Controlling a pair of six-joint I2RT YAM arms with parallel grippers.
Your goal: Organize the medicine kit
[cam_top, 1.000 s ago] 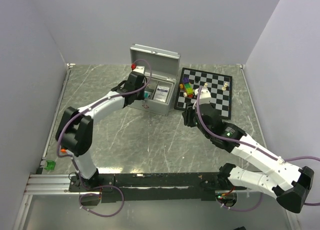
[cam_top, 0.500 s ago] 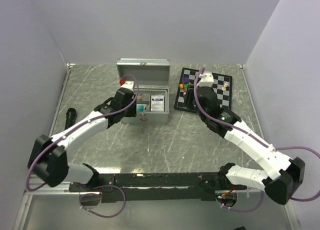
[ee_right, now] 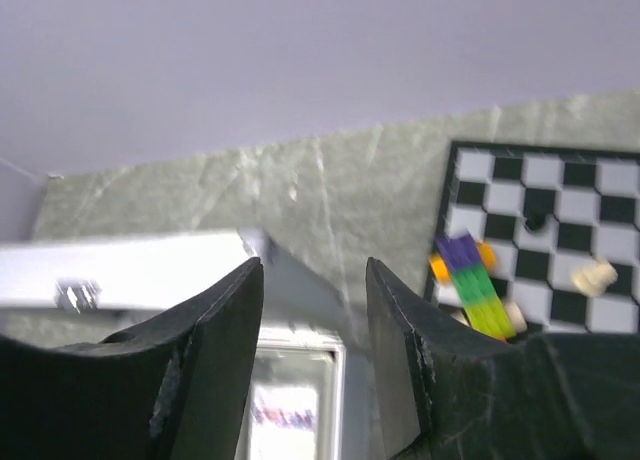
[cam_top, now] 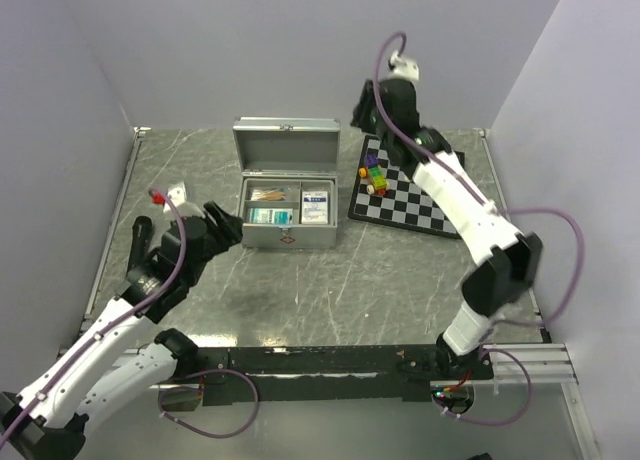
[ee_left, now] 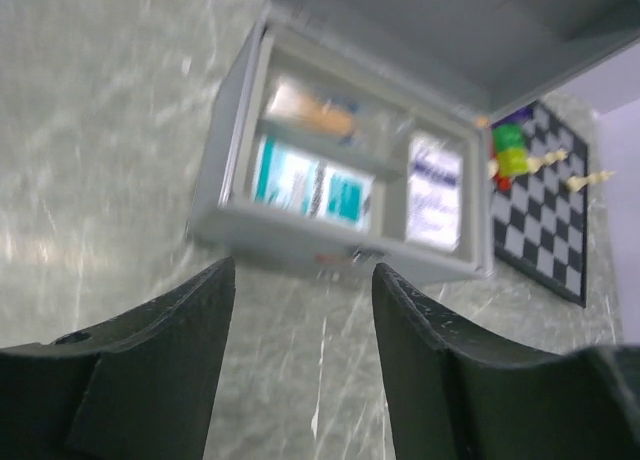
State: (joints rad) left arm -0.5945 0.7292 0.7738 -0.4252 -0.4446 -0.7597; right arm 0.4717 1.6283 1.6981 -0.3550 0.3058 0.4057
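The medicine kit, a grey metal case, sits on the bench at the upper centre of the overhead view. Its lid stands open. Inside are a teal box along the front, a tan packet behind it and a white-and-blue box in the right compartment. Just right of the case lies a chessboard carrying a stack of coloured blocks and a few chess pieces.

The main risk, as I judge it, is knocking the case. It looks light and the bench smooth, so a low approach from the lower left could hit the front wall and push it into the chessboard. A descent from above could catch the upright lid and swing it shut on the contents. Both wrist views are blurred, which makes aiming harder.

The left gripper points at the case from the lower left, spread wide with nothing between its fingers and touching nothing. The right gripper hangs high above the lid's right end, only part open and empty.
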